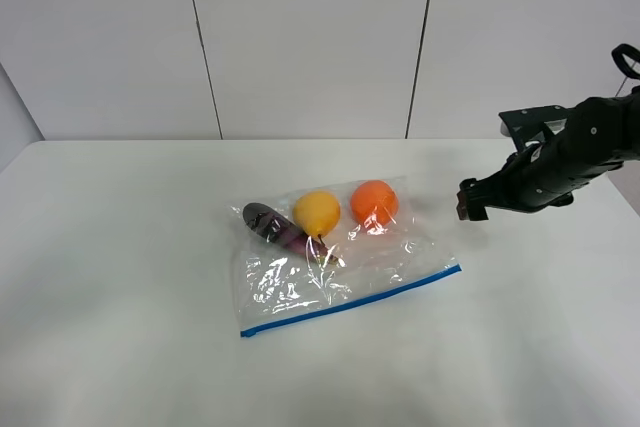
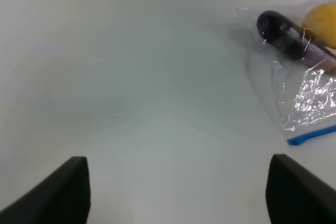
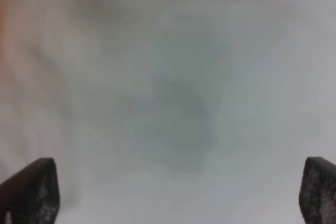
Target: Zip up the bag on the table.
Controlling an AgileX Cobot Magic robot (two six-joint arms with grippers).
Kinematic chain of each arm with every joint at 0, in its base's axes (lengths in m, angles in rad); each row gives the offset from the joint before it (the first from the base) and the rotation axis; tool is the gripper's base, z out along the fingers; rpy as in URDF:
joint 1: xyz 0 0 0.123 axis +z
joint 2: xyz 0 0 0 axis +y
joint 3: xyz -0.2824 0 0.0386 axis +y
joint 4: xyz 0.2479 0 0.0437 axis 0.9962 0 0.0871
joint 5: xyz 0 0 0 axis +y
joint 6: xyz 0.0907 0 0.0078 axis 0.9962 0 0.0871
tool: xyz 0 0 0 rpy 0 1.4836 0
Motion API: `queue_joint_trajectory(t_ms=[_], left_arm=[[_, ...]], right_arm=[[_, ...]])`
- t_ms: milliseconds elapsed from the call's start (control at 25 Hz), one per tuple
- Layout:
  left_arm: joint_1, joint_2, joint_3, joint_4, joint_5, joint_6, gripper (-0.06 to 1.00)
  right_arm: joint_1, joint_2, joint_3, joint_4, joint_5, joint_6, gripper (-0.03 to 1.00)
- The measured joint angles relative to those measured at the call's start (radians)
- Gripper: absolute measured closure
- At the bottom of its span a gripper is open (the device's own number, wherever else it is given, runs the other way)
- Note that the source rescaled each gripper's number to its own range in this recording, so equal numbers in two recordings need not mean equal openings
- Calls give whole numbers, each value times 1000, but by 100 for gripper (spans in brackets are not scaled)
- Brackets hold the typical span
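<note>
Right tool [image 1: 471,203] spread, empty | left tool [image 2: 176,192] spread | bag [image 1: 340,262] unlabelled

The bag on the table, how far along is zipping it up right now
Nothing looks done yet. The bag lies flat on the table with neither gripper touching it. The right gripper hovers off to its right, jaws apart and empty; the left gripper is open too, over bare table. Gripping the blue zipper strip and running along it remains.

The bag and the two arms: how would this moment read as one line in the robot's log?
bag: flat on table, untouched | blue zipper strip: along near edge | right gripper: open, beside bag, empty | left gripper: open, empty
</note>
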Motion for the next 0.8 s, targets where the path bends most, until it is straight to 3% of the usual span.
queue_joint_trajectory(t_ms=[240,800], left_arm=[[0,0,0,0,0,0,-5],[0,0,0,0,0,1,-5]], right_arm=[[-56,-149,0,-3,26,4,-2],[-63,-556,0,-56,198,4,-2]])
